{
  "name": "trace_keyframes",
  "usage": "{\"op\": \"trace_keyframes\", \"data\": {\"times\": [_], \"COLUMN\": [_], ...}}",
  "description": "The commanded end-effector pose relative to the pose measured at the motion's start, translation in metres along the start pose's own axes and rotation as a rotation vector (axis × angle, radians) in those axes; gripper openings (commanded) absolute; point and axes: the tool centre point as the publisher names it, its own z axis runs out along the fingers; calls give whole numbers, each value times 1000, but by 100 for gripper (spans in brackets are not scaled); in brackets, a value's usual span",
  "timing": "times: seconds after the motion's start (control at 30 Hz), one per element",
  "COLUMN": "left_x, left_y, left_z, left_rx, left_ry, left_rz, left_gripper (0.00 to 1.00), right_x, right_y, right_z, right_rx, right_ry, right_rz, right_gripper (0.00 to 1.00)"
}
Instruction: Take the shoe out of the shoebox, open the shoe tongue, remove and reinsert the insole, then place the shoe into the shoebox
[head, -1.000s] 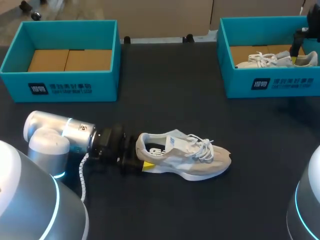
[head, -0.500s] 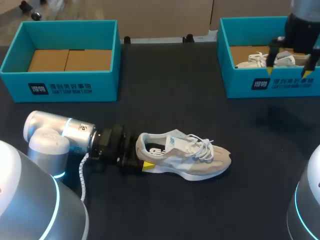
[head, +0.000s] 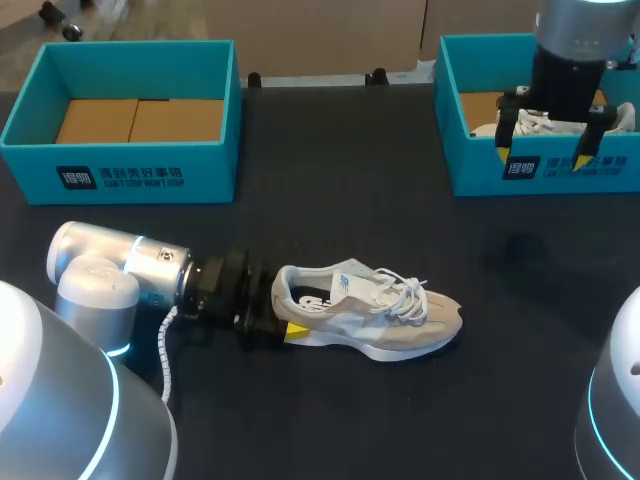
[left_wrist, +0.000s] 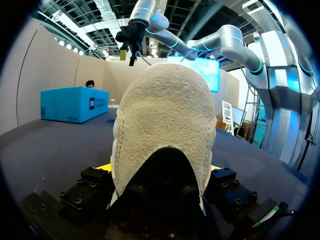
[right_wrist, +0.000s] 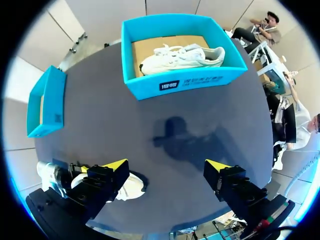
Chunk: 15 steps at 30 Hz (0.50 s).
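Observation:
A beige sneaker (head: 372, 315) lies on its sole in the middle of the dark table, toe to the right. My left gripper (head: 280, 322) holds its heel. In the left wrist view the suede heel (left_wrist: 165, 125) fills the space between the two yellow tips, which press on both sides. My right gripper (head: 543, 155) hangs open and empty above the front wall of the right teal shoebox (head: 560, 172). The right wrist view looks down past its spread fingers (right_wrist: 116, 166) at that shoebox (right_wrist: 185, 82) and the sneaker's toe (right_wrist: 132, 186).
A white shoe (head: 530, 122) lies inside the right shoebox. A second teal shoebox (head: 120, 172) stands at the back left, showing only its brown cardboard floor. Open table lies between the boxes and around the sneaker.
My right arm has swung in from the far right corner, leftward and nearer, over the right shoebox. The left arm and the sneaker have kept still.

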Motion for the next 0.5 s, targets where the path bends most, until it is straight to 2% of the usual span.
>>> {"op": "trace_keyframes", "data": {"times": [0.03, 0.07, 0.13, 0.27, 0.5], "left_x": [-1, -1, -1, -1, -1], "left_y": [2, 2, 2, 2, 2], "left_z": [0, 0, 0, 0, 0], "left_rx": [0, 0, 0, 0, 0], "left_ry": [-1, -1, -1, -1, -1], "left_rz": [0, 0, 0, 0, 0], "left_gripper": [0, 0, 0, 0, 0], "right_x": [-1, -1, 22, 61, 107], "right_y": [1, 1, -11, -43, -98], "right_z": [1, 1, -1, 1, 0], "right_rx": [1, 1, -8, -12, -34], "right_ry": [3, 3, 6, -39, -28], "right_rz": [-1, -1, -17, -30, -17], "right_gripper": [100, 100, 100, 100, 100]}}
